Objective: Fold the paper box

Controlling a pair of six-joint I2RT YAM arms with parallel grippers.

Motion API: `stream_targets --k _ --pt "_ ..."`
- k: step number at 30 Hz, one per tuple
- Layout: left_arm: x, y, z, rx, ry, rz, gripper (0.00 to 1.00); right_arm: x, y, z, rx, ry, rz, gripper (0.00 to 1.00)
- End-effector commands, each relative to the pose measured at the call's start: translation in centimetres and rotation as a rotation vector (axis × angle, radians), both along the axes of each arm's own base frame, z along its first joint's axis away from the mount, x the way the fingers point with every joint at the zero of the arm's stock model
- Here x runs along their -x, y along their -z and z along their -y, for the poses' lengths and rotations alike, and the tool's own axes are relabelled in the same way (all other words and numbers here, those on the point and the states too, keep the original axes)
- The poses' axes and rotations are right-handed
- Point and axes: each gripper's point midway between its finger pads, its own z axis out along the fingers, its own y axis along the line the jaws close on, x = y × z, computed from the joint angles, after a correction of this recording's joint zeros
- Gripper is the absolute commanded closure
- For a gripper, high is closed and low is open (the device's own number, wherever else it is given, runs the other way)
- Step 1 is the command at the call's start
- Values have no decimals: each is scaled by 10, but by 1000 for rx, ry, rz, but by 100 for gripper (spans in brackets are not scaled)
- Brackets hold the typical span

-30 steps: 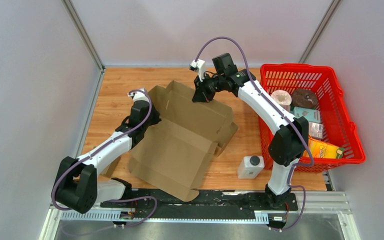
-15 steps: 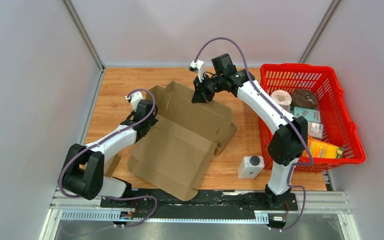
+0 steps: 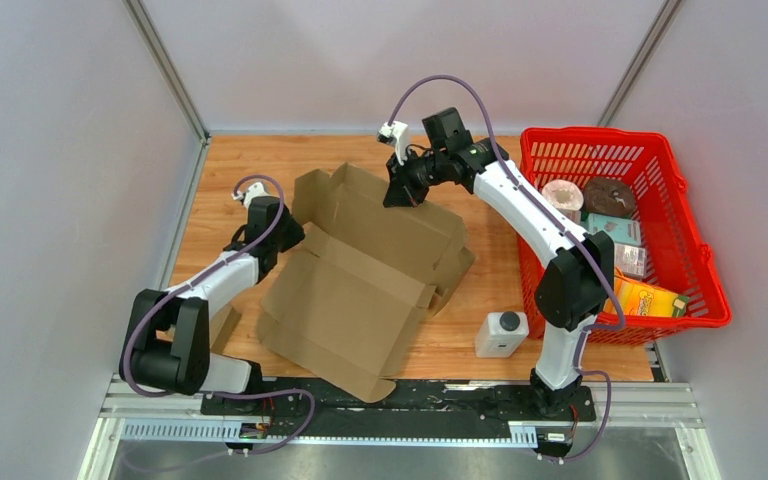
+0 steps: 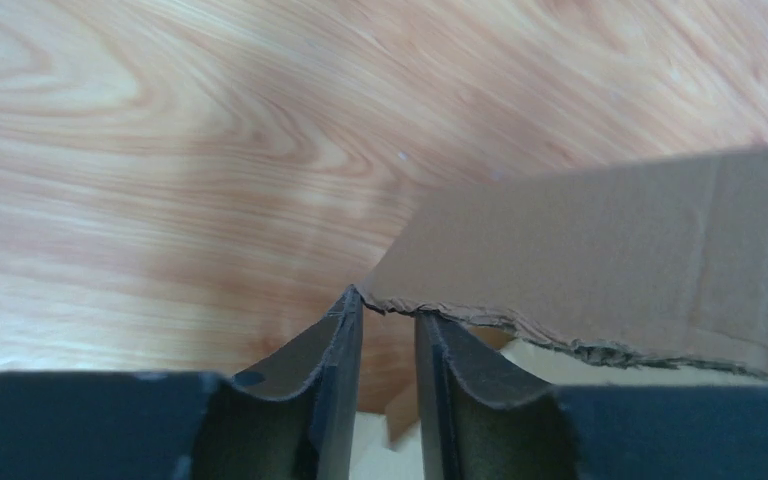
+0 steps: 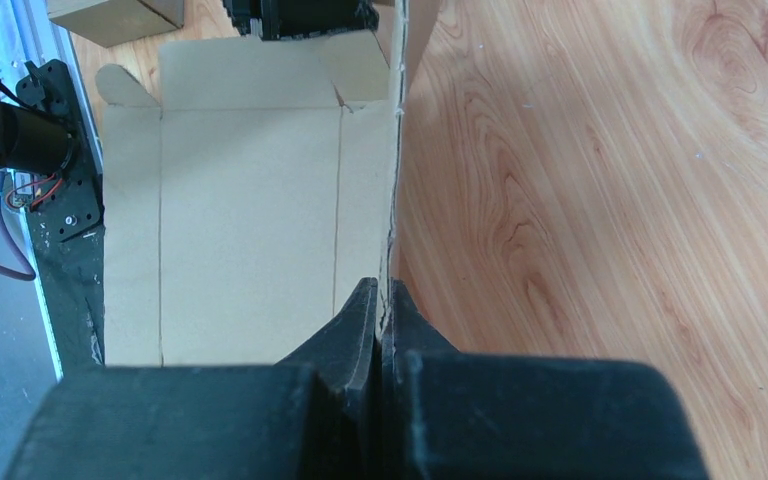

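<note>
The brown cardboard box lies partly unfolded in the middle of the table, with its flaps spread. My right gripper is shut on the top edge of the box's back wall, which stands upright. The right wrist view shows the thin wall edge running into the closed gripper. My left gripper is at the box's left side. In the left wrist view the left gripper is narrowly apart. A ragged flap corner rests across the fingertips, with bare wood showing between them.
A red basket holding several packaged items stands at the right. A white bottle stands on the table near the right arm's base. A small cardboard box sits by the left arm's base. Grey walls enclose the table.
My left arm has moved down and slightly left, keeping its gripper at the box's left edge. The right gripper and the box have stayed in place.
</note>
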Motion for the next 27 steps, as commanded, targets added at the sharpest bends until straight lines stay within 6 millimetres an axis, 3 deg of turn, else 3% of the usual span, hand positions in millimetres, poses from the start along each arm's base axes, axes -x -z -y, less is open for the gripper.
stream_targets --k 1,5,10,13,16,19,20,21,23,25,27 --pt "-2 -14 53 213 241 59 80 -4 -22 -5 -50 -22 53 100" --pt "7 -26 80 316 322 80 85 -5 -24 -8 -58 -23 53 100" --pt "25 -30 110 292 390 90 83 -4 -18 -10 -54 -27 44 100" --pt "27 -14 112 309 373 61 81 -5 -11 -10 -34 -23 42 100" --pt "31 -20 106 265 386 89 75 -9 -1 -8 26 -14 77 100" --pt "39 -65 102 213 442 226 62 -16 8 -5 81 -11 115 100" --pt "47 -94 98 164 476 315 55 -18 11 -4 98 -13 121 100" --pt "48 -110 90 127 461 361 45 -21 12 -4 122 -20 154 100" --pt "57 -154 73 34 434 477 39 -23 22 -4 166 -25 161 100" --pt "53 -189 54 -38 350 562 30 -26 23 -6 198 -41 194 100" --pt "46 -195 47 -114 335 554 29 -30 26 -10 218 -47 213 100"
